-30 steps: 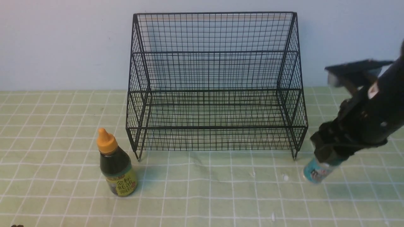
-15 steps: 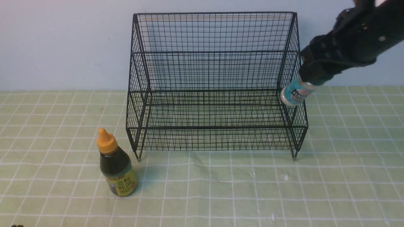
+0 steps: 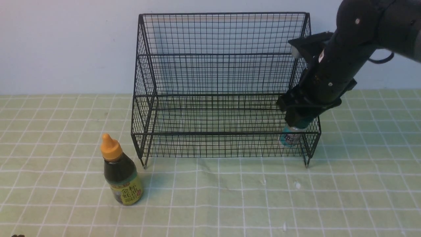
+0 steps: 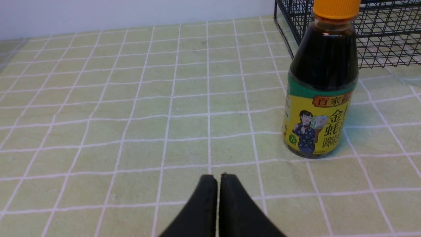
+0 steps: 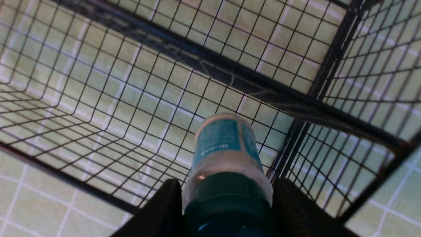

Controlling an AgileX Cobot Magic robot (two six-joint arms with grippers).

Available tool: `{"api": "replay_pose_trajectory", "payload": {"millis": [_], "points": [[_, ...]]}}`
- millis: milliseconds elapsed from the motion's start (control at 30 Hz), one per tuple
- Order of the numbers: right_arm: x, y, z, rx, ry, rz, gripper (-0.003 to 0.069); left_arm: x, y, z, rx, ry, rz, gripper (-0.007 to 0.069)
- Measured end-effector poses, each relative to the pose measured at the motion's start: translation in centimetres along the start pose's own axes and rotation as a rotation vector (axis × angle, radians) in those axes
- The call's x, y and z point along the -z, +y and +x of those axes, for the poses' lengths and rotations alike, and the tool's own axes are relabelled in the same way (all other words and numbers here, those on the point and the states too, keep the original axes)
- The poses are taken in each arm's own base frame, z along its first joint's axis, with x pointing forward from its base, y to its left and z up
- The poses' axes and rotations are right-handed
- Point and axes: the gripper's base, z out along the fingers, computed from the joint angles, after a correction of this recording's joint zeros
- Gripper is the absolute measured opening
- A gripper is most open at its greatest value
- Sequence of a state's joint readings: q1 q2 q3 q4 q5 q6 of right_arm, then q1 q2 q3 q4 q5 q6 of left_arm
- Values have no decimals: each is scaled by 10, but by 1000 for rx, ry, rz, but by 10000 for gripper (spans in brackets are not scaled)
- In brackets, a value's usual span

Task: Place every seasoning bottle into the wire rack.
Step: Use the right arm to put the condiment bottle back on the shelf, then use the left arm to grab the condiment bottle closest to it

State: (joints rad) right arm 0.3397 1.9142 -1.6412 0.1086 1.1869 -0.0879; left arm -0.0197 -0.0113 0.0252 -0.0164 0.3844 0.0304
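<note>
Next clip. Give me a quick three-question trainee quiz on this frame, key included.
1. True or false: the left gripper holds the sauce bottle.
2. The right gripper holds the shaker where in the wire rack? A: upper shelf. B: lower shelf, right end. C: lower shelf, left end.
3. Fill in: the sauce bottle's cap is ___.
Key: 1 false; 2 B; 3 orange.

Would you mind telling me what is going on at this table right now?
The right gripper holds the small shaker by its green cap inside the lower tier of the wire rack, at its right end. The dark-sauce bottle stands on the tablecloth outside the rack's front left corner. The left gripper is shut and empty, near it.
</note>
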Motion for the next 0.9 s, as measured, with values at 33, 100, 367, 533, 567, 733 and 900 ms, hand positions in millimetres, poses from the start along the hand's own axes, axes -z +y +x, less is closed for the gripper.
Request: {"api": "replay_pose_trajectory", "payload": {"millis": [33,100,367,533,567,733,900], "points": [[-4,0,0,-1,6,0,328,0,0,0,1,0,0,-6],[-5,-1,-3,1,-3,1,328,0,0,0,1,0,0,-6],[-9,-1,-2,1,13,0,436,0,0,0,2,0,1,-6],[-2,0,-1,2,9,-1,483,0,0,0,2,0,1,-6],[8,1,1,2,-3,-1,480,0,0,0,2,0,1,-6],[59,5,9,-3,-95,2,379,0,0,0,2,0,1,-6],[138,13,33,-8,-277,7,178,0,0,0,2,0,1,-6]]}}
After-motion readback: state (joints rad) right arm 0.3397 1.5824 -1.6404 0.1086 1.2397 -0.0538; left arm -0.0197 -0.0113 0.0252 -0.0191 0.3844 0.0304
